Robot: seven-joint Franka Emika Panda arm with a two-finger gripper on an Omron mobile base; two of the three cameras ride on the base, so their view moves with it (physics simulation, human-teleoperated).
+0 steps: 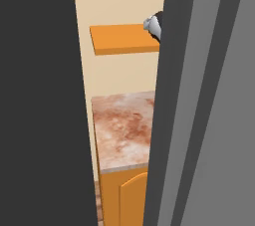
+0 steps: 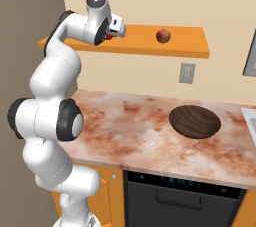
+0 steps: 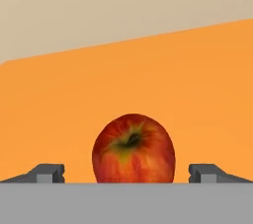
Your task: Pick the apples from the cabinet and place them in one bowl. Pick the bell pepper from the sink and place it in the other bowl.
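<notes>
Two apples lie on the orange cabinet (image 2: pixel 150 41), a flat wall shelf also in the left base view (image 1: pixel 124 38). One apple (image 3: pixel 133 149), red with a yellowish stem pit, sits between the fingertips (image 3: pixel 49 172) of my open gripper (image 3: pixel 127 173), with a gap on each side. In the right base view that apple (image 2: pixel 108 36) peeks out under the gripper (image 2: pixel 114 33) at the shelf's left part. The second apple (image 2: pixel 163 35) rests further right. A dark brown bowl (image 2: pixel 195 121) stands on the counter below. The bell pepper and the other bowl are out of view.
The marbled counter (image 2: pixel 125 126) runs under the shelf, with a wall outlet (image 2: pixel 187 73) above it and a dark appliance front (image 2: pixel 180 198) below. A pale rim (image 2: pixel 250 118) shows at the counter's right end. Dark panels (image 1: pixel 40 95) block much of the left base view.
</notes>
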